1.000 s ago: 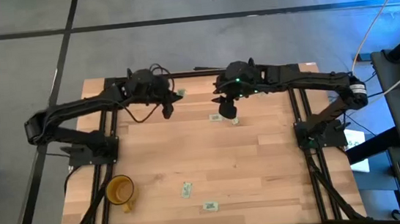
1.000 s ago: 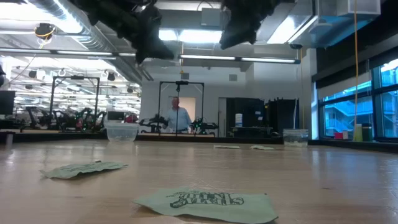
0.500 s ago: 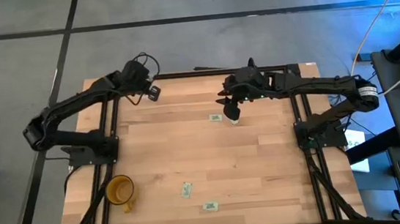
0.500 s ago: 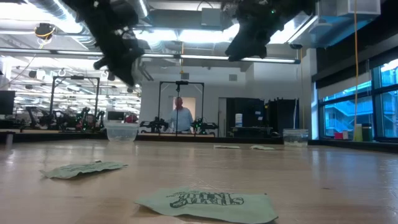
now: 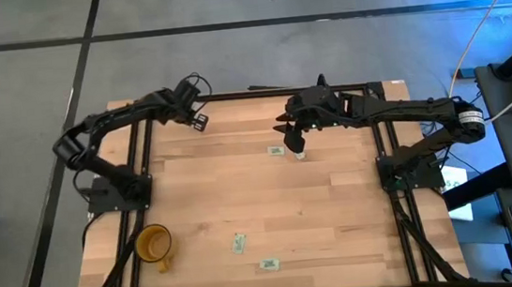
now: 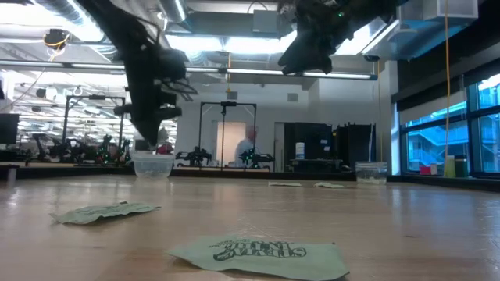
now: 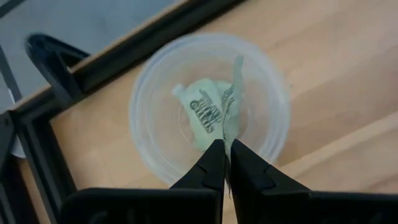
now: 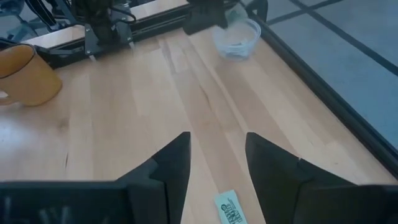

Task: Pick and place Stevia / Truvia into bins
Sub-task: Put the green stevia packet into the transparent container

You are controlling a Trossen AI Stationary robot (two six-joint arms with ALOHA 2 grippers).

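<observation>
On your wooden table (image 5: pixel 339 220), the left gripper (image 7: pixel 225 167) pinches a Stevia sachet (image 7: pixel 229 118) above the cloudy cup (image 7: pixel 273 93), which already holds one. Your right gripper (image 8: pixel 216 163) hovers, fingers apart, over another sachet (image 8: pixel 231 208).

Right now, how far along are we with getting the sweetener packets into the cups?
Early on. One sachet already lies in the cloudy cup. The left gripper is shut on a second sachet above that cup, not yet released. The right gripper hangs open over a loose sachet at the table's far side. Another lies beside it, and two more sit near the front edge.
</observation>
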